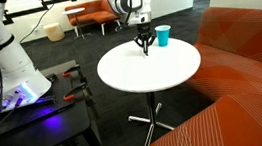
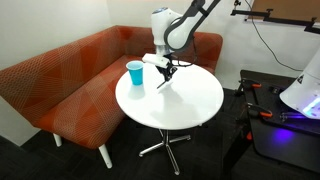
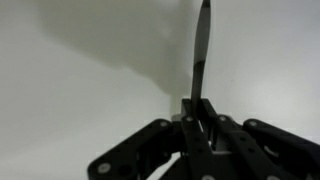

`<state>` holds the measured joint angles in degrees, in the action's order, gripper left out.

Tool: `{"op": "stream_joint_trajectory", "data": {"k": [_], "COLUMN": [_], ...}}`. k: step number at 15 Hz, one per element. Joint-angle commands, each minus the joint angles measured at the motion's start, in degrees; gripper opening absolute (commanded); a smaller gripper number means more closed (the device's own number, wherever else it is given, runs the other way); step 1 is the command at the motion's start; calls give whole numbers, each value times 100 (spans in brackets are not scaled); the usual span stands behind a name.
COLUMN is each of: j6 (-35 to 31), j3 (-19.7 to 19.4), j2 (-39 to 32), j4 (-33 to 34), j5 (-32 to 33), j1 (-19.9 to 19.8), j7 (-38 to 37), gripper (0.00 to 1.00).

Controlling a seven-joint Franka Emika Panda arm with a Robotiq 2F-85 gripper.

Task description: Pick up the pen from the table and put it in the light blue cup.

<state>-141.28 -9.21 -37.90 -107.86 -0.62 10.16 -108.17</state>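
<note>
Wrist view first: the gripper (image 3: 197,112) comes in from the bottom of the frame. Its dark fingers (image 3: 212,125) are drawn tight together, and pinched between them is the pen (image 3: 201,50). It is a thin dark stick running straight up from the fingertips to the top edge, right of centre. Behind it is only pale, blurred tabletop with a soft grey shadow across the upper middle.

Out to the wide shots. In an exterior view the gripper (image 2: 166,70) hangs over the round white table (image 2: 185,100), just above the centre of the frame. The pen (image 2: 163,82) sticks out below the fingers as a short dark sliver, tilted down and to the left. Whether its lower tip touches the tabletop or hangs just clear, I cannot tell.

The light blue cup (image 2: 135,72) stands upright on the table just left of the gripper, near the table's edge on the side of the orange sofa (image 2: 60,85). Cup and pen are close but apart.

In an exterior view the pair is mirrored: the cup (image 1: 163,36) sits just right of the gripper (image 1: 146,43), both near the far rim of the table in the upper middle of the frame. The arm (image 1: 127,1) reaches down from the top edge. At lower left sits a dark low bench (image 1: 36,120).
</note>
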Motion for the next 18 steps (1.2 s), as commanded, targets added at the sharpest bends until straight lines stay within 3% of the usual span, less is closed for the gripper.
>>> {"op": "stream_joint_trajectory", "data": {"k": [1, 5, 9, 13, 17, 18], "j6": [-229, -224, 50, 589, 1388, 1460], "j3": [-335, -700, -892, -534, 48, -641], "j2": [720, 1329, 1739, 1903, 1898, 1808], "j4": [-653, -1058, -1134, -962, -776, -548], "j5": [525, 1696, 3444, 4997, 6027, 5804], "j1": [424, 918, 1294, 1208, 1003, 1659], "j7": [-534, -1435, -2670, -3676, -4359, -4073], "gripper": [3, 3, 3, 3, 3, 3]}}
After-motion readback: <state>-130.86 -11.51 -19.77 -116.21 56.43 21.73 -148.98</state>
